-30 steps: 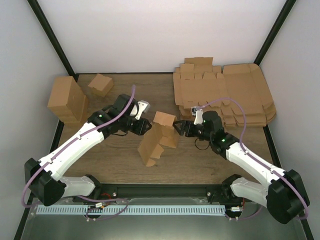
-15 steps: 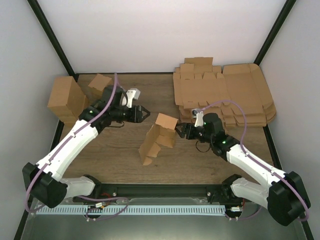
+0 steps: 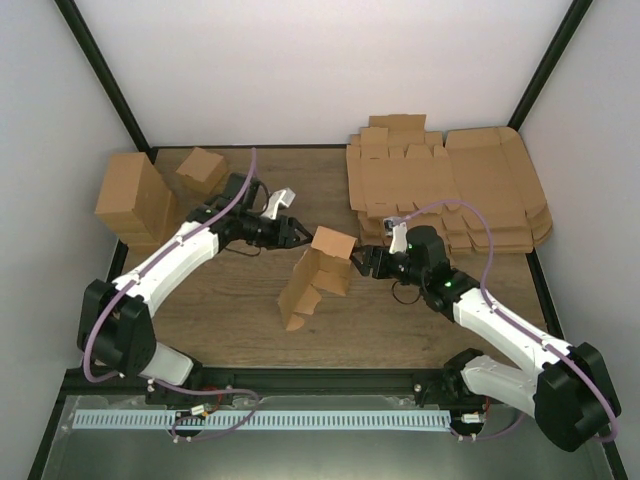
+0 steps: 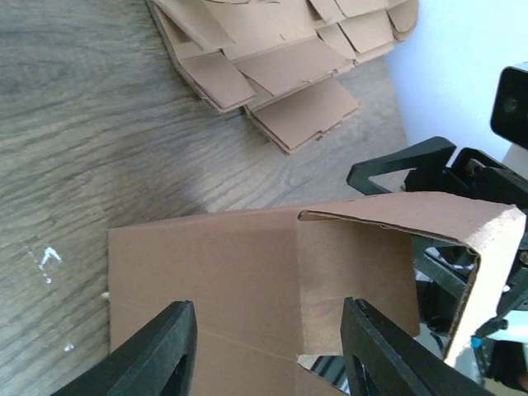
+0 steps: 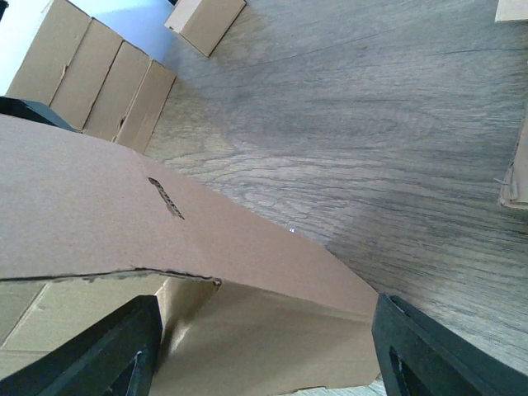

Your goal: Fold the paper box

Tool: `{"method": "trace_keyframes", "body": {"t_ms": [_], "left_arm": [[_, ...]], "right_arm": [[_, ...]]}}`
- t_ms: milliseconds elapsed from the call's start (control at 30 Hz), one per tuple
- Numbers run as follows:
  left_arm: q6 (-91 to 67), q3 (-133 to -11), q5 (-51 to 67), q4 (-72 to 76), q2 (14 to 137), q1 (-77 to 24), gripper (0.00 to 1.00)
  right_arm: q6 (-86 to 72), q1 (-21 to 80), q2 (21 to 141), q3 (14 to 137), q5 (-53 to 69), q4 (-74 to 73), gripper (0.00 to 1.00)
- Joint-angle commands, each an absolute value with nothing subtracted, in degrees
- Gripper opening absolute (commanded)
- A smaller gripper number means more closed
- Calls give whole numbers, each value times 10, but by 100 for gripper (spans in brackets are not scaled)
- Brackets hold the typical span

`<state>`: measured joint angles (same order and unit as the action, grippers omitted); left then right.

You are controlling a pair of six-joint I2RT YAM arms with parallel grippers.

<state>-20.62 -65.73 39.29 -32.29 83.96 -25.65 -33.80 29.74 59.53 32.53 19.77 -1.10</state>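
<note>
Fingers [image 4: 157, 346] of left gripper [image 3: 292, 236] spread apart, gripping nothing, just beside top flap of paper box [image 3: 315, 275]. Right gripper [image 3: 362, 262] fingers [image 5: 437, 355] set wide, apparently clamping box's side wall. Box stands tilted mid-worktop [image 3: 230, 310], lower end resting toward near edge, half formed. Likely step: closing top flap. Right steadies wall; left pushes flap along crease, slowly, without toppling box.

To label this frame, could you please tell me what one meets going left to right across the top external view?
Tall cardboard block, small folded box, left fingers, paper box, right fingers, stack of flat sheets.
</note>
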Motion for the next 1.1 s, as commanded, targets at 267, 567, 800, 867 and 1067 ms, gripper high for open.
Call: {"method": "trace_keyframes", "body": {"t_ms": [267, 567, 800, 867, 1067], "left_arm": [[-183, -647, 475, -299, 879, -257, 39], [-182, -649, 473, -299, 894, -256, 31], [-184, -649, 472, -300, 892, -256, 31], [-185, -649, 470, -299, 891, -257, 31], [-190, -653, 473, -298, 887, -257, 31]], "right_arm": [[-326, 292, 610, 346, 209, -18, 73], [-317, 291, 589, 346, 208, -27, 73], [-306, 291, 554, 348, 195, -63, 74], [-304, 291, 543, 347, 193, -74, 75], [-294, 291, 517, 343, 186, -102, 78]]}}
